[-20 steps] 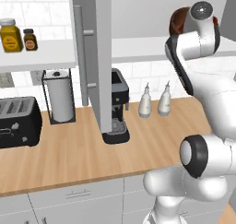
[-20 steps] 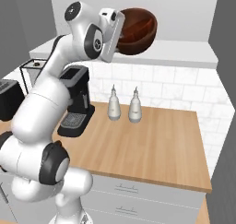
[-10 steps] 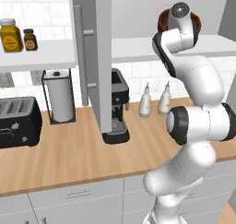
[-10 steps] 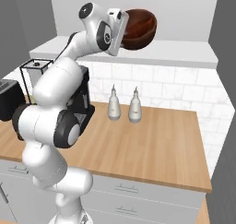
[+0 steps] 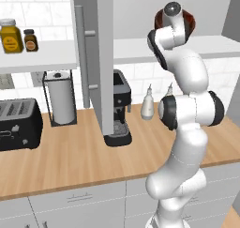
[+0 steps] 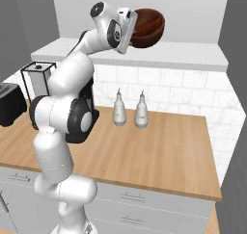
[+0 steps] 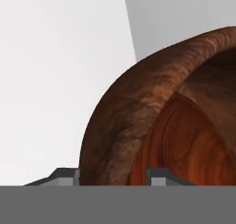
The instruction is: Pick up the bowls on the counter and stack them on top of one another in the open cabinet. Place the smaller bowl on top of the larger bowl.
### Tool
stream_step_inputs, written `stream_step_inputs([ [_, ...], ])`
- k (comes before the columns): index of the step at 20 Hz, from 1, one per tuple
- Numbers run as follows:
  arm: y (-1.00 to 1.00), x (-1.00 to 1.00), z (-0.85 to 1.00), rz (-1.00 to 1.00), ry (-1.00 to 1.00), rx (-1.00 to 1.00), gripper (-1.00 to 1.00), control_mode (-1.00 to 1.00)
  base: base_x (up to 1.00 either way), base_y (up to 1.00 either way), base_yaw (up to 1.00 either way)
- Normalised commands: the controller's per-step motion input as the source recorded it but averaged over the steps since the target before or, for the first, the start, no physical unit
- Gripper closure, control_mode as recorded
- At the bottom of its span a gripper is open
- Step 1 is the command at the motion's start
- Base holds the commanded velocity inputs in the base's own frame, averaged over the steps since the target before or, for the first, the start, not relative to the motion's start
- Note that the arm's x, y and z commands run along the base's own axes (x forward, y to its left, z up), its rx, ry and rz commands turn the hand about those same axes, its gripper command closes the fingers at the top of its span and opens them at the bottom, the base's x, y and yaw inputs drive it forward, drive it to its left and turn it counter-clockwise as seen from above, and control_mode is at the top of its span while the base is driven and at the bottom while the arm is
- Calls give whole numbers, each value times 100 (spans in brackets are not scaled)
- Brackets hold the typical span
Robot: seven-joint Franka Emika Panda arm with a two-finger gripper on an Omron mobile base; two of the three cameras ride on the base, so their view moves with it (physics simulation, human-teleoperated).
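A round dark reddish-brown bowl (image 6: 148,27) hangs tilted on its side at shelf height of the open cabinet, just above the pale shelf floor (image 6: 188,59). My gripper (image 6: 135,27) is shut on its rim. From the hand camera the bowl (image 7: 138,126) looms close, its rim pinched between the fingertips (image 7: 159,176). From the left, the bowl (image 5: 188,23) peeks out behind the hand, right of the tall grey door (image 5: 101,58) with its bar handle (image 5: 79,58). The wood-grain counter (image 6: 159,146) lies below.
Two white bottles (image 6: 119,110) (image 6: 141,112) stand at the back of the counter under the cabinet. A coffee machine (image 5: 119,112), paper towel holder (image 5: 61,98) and toaster (image 5: 18,124) sit further left. Amber jars (image 5: 10,34) stand on the tiled shelf.
The arm's lower links have swung round and stand more upright. The hand with the bowl has shifted a little left in the left base view, staying at cabinet height.
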Motion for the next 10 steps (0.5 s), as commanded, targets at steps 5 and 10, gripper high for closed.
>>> stream_step_inputs([
  [5,9,-29,-1,0,0,0,-100,-100,0,0,0],
  [10,33,-92,-1,0,-1,0,-100,-100,0,0,0],
])
